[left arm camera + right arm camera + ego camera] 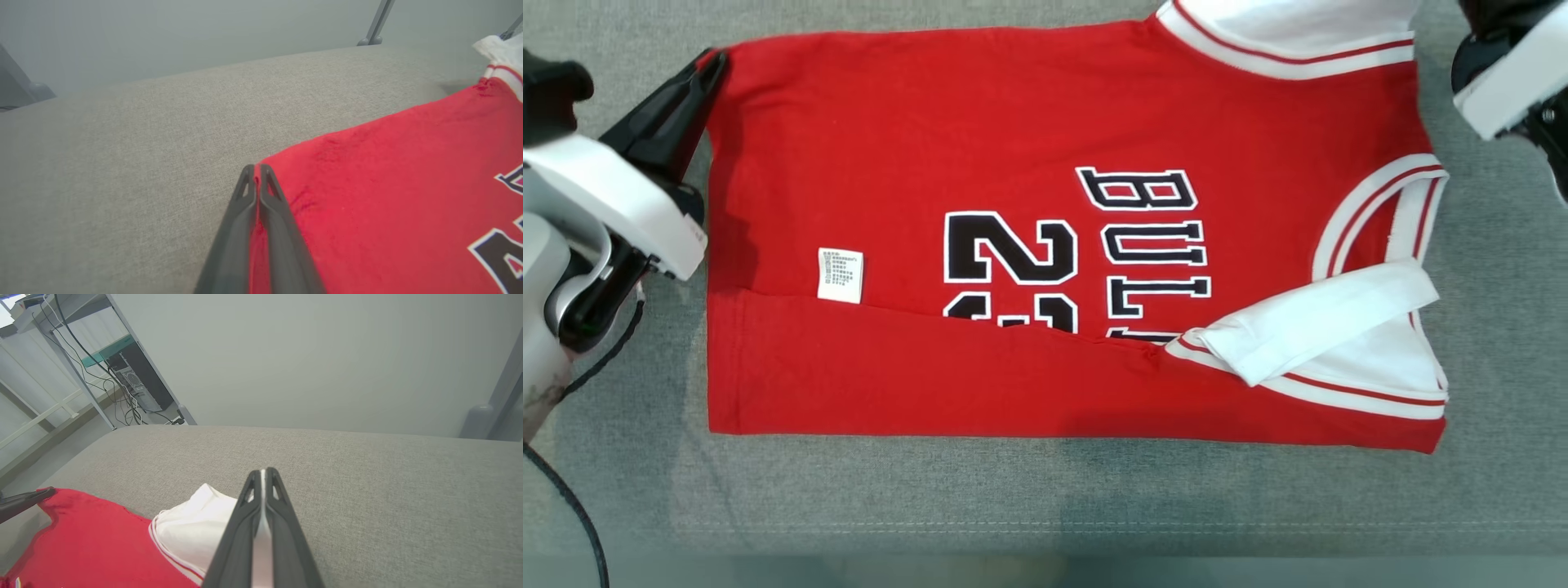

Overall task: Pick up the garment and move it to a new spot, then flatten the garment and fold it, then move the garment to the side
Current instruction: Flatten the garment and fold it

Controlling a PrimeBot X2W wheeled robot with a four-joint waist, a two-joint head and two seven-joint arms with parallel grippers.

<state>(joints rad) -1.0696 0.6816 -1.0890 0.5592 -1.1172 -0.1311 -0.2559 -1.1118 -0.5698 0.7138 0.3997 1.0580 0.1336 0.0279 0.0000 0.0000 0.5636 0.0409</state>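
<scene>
Head view: red jersey (890, 163) flat on grey cushion (1045, 498), near edge folded over, care label (840, 275) showing. Left gripper (716, 67) at its far-left corner.
Left wrist view: jaws clamped on that red corner.
Right wrist view: right gripper (263, 471) jaws together, pale strip pinched between, apparently the white sleeve (192, 526). Computer tower (137, 386) behind.
</scene>
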